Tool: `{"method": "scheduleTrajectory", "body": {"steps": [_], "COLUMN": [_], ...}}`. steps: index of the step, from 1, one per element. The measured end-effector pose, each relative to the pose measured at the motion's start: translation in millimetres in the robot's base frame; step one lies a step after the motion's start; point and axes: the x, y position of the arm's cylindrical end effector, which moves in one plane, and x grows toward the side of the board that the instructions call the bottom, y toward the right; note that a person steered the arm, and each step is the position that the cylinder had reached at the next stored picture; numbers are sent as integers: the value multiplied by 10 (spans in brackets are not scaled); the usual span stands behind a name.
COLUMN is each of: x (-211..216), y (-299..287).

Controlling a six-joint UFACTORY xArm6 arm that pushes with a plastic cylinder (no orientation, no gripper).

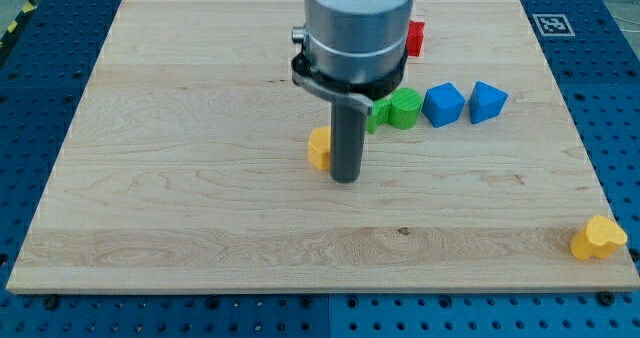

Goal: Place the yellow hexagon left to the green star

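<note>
Here, my tip (pixel 344 178) sits touching the right side of the yellow hexagon (pixel 319 148) — no hand on this arm, so nothing is grasped.

The table (pixel 200 198) is pale, smooth-grained wood on a blue perforated base; the arm's grey metal cylinder and dark rod hide part of the scene, including most of the green star (pixel 373 114), of which only a sliver shows just right of the rod, beside a green cylinder (pixel 405 108). Right of those stand a blue cube (pixel 443 104) and a blue angular block (pixel 488 101); a red block (pixel 414 38) peeps out near the view's top, and a yellow heart-like block (pixel 598 238) lies at the bottom-right edge. The blocks look like hard matte plastic — apt to slide easily. I judge the risks to be an off-centre push spinning the hexagon away, or the rod clipping the hidden star.
</note>
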Motion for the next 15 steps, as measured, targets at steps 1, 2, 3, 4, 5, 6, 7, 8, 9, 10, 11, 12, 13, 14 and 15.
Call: {"method": "scheduleTrajectory", "body": {"steps": [1, 2, 3, 4, 5, 6, 7, 8, 9, 10, 11, 12, 13, 14, 15], "x": [-37, -37, -37, -41, -221, -263, -263, -256, -256, -256, -273, -290, -290, -318, -409], "y": [-76, -212, -214, -274, -377, -385, -403, -459, -460, -472, -488, -488, -481, -473, -473]}}
